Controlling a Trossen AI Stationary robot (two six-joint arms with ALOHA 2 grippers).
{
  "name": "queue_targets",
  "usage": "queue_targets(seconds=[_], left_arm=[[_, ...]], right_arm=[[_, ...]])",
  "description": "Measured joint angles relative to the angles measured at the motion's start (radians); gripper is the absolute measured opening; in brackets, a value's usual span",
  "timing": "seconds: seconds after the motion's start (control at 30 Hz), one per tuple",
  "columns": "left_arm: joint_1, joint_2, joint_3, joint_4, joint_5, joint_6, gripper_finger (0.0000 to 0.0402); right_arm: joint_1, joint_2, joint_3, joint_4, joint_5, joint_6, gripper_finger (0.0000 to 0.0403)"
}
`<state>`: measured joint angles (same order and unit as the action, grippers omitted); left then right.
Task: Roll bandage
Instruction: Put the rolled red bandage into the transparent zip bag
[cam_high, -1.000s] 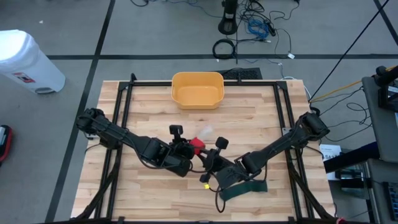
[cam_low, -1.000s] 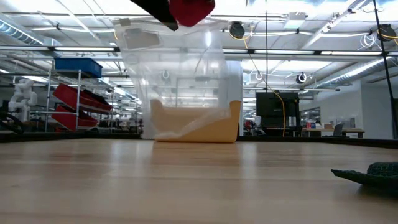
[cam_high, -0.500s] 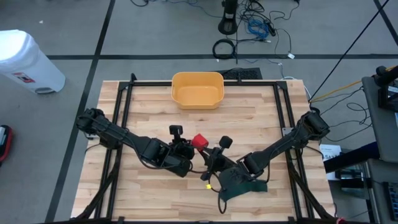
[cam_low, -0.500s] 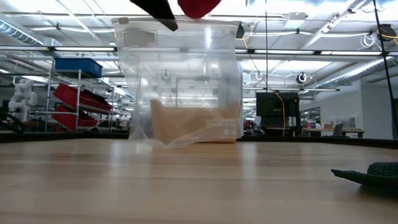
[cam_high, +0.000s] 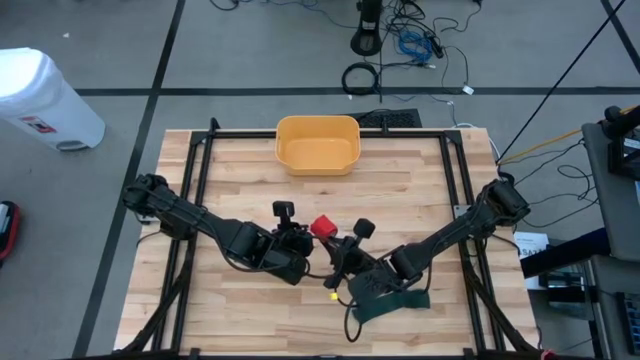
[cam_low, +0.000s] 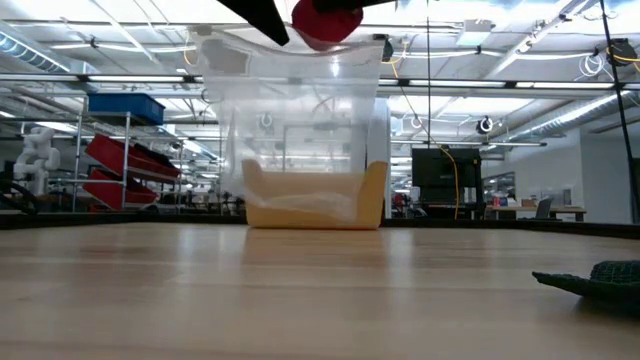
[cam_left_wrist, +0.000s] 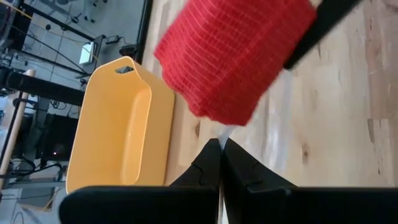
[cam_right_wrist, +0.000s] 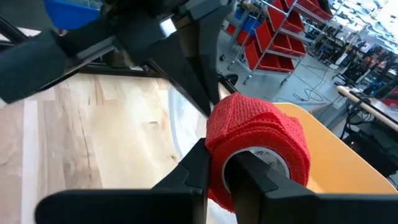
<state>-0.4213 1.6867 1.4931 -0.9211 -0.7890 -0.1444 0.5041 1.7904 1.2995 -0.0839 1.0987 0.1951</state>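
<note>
The right gripper (cam_right_wrist: 219, 168) pinches the red bandage roll (cam_high: 322, 226), one finger through its core, lifted above the table's (cam_high: 420, 190) middle. At its nine o'clock, the left gripper (cam_left_wrist: 221, 163) is pressed together on a clear plastic bag (cam_low: 300, 130). A yellow bin (cam_high: 317, 144) sits at twelve o'clock.
</note>
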Motion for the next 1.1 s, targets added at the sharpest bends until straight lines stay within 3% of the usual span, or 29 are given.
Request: queue_targets(seconds=[0.37, 0.63, 0.97, 1.1], left_arm=[[0.002, 0.0, 0.0, -0.005, -0.001, -0.004, 0.0002], [0.002, 0.0, 0.0, -0.004, -0.002, -0.005, 0.0002], [0.0, 0.0, 0.0, -0.004, -0.002, -0.005, 0.0002], [0.0, 0.0, 0.0, -0.004, -0.002, -0.005, 0.0002]], right_arm=[[0.053, 0.002, 0.0, 0.023, -0.032, -0.046, 0.0036], [0.091, 0.002, 0.0, 0.222, -0.028, -0.247, 0.0036], [0.051, 0.002, 0.0, 0.19, -0.026, -0.259, 0.0036], [0.035, 0.002, 0.0, 0.12, -0.037, -0.195, 0.0036]])
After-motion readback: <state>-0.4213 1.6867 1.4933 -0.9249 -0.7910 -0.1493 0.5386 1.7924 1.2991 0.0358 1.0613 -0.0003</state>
